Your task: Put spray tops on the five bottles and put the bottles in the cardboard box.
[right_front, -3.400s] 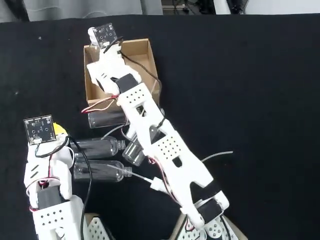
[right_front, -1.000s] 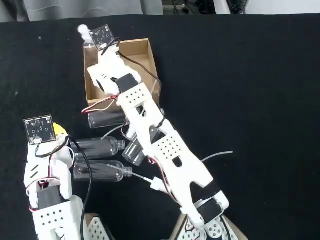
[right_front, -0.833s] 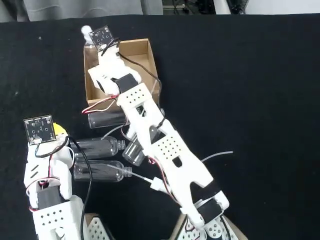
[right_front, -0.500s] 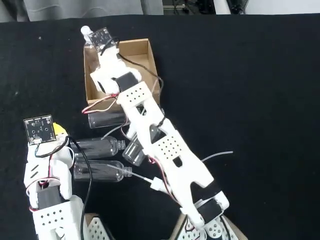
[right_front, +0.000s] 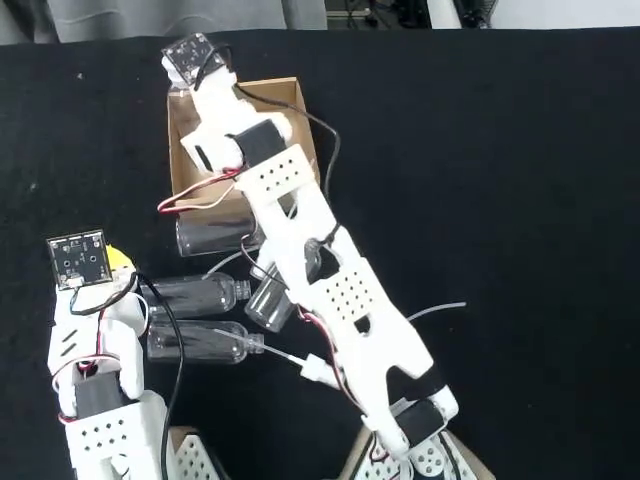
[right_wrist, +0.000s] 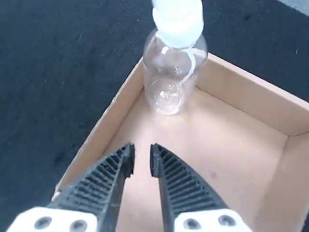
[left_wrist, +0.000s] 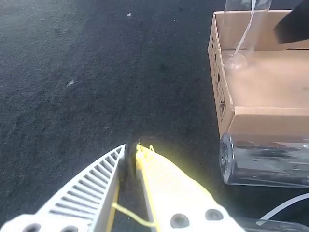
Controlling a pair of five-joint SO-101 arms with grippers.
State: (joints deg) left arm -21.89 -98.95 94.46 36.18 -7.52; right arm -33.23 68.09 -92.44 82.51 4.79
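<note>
High view: left arm [right_front: 100, 370] sits at the near left of the black table [right_front: 500, 150], folded back and low. Its left gripper [left_wrist: 130, 151] points far, out over bare cloth, well short of the box. White and yellow jaws are closed tip to tip with nothing between them.

Just right of that arm, four bottles lie on their sides. The nearest bottle [right_front: 195, 343] has its neck to the right, with a thin tube running out of it. The second bottle [right_front: 195, 293] lies parallel just beyond it. The fourth bottle [right_front: 268, 303] is angled to the right of those and is partly under the right arm. The third bottle [right_front: 212, 235] lies crosswise, touching or just short of the box's near wall; cannot tell which. A tube [right_front: 435, 312] sticks out to the right from under the arm.

The right arm [right_front: 340, 300] is stretched out long from the near middle diagonally to the far left, crossing over the bottles and the box [right_front: 300, 110]. The right gripper [right_wrist: 141, 154] hangs above the box floor, aimed down at the far left corner. Its jaws are a narrow gap apart and hold nothing.

The upright bottle [right_wrist: 175, 67] stands in that far left corner of the box with a white spray top [right_wrist: 177, 17] on. It is a little beyond the fingertips, not touching them.
</note>
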